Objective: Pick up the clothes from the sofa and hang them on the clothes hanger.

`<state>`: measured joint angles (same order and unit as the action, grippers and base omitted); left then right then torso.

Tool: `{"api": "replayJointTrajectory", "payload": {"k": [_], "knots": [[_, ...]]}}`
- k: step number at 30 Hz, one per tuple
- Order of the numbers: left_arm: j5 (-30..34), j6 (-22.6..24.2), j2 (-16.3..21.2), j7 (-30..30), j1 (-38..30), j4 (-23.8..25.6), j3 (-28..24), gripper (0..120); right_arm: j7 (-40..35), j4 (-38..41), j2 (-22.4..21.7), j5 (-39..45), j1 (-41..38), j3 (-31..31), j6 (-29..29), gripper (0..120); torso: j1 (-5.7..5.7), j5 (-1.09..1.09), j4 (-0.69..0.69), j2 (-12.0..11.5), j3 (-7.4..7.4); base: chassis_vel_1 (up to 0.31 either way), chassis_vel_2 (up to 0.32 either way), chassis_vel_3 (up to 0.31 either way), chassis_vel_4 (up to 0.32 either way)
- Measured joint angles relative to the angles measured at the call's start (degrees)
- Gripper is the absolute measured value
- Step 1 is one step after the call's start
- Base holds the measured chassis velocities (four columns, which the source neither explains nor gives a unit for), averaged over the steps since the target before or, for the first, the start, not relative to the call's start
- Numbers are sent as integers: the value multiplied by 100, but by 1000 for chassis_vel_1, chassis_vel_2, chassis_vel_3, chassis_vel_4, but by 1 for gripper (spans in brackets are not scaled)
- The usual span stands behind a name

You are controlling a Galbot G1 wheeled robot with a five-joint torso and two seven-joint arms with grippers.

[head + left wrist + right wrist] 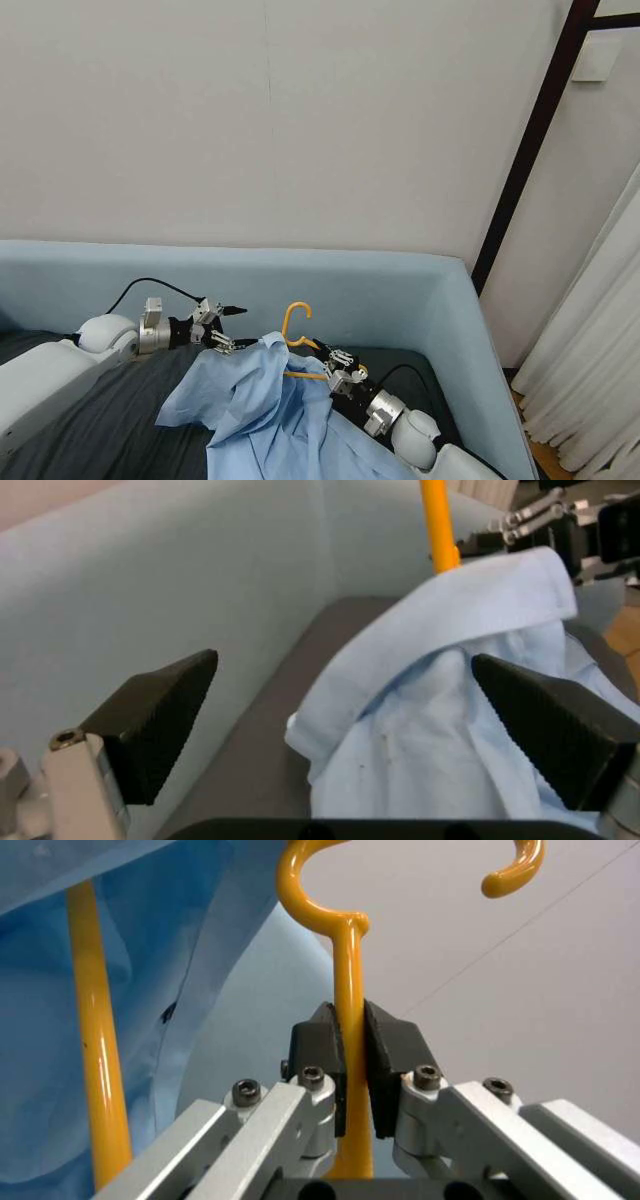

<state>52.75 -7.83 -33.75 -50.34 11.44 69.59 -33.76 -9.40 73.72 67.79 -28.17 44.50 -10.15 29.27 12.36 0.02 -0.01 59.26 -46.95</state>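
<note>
Grips the yellow hanger (347, 975) by its stem in the right gripper (352, 1042), pads closed tight just below the hook. Holds the left gripper (342, 664) spread wide, nothing held, with the blue shirt (430, 742) just ahead of its fingers, draped over the hanger above the sofa (400, 290).

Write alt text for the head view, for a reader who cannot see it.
The right gripper holds a yellow hanger just below its hook. A light blue shirt is partly draped on the hanger, above the dark seat of a pale blue sofa. The left gripper is open, close to the shirt's collar.
</note>
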Motion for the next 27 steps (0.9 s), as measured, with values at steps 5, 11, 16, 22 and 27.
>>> {"api": "replayJointTrajectory", "payload": {"k": [5, 11, 16, 22, 27], "knots": [[-73, -2, -64, -265, -108, -23, -276, 90, -7, -13, 1, -6, -26, 8, 18, 5, 0, 0, 1, 0, 1, 0, 0, 0, 0], [-189, -49, -151, -400, -142, -163, -391, 75, -18, -36, 5, -18, -32, 23, 57, 5, 0, 0, 2, 0, 1, 0, 0, 0, 0], [-209, -69, -277, -464, -194, -248, -430, 57, -30, -44, 6, -32, -39, 25, 69, 5, 0, -1, 0, 0, 1, 0, 0, 0, 0], [-274, -110, -359, -549, -252, -311, -513, 33, -44, -63, -2, -63, -39, 48, 96, 5, 0, -1, 0, 0, 1, 0, 0, 0, 0], [-296, -154, -362, -612, -273, -317, -570, 17, -60, -86, 1, -86, -46, 57, 135, 5, 0, -1, 1, 0, 0, 0, 0, 0, 0]]}}
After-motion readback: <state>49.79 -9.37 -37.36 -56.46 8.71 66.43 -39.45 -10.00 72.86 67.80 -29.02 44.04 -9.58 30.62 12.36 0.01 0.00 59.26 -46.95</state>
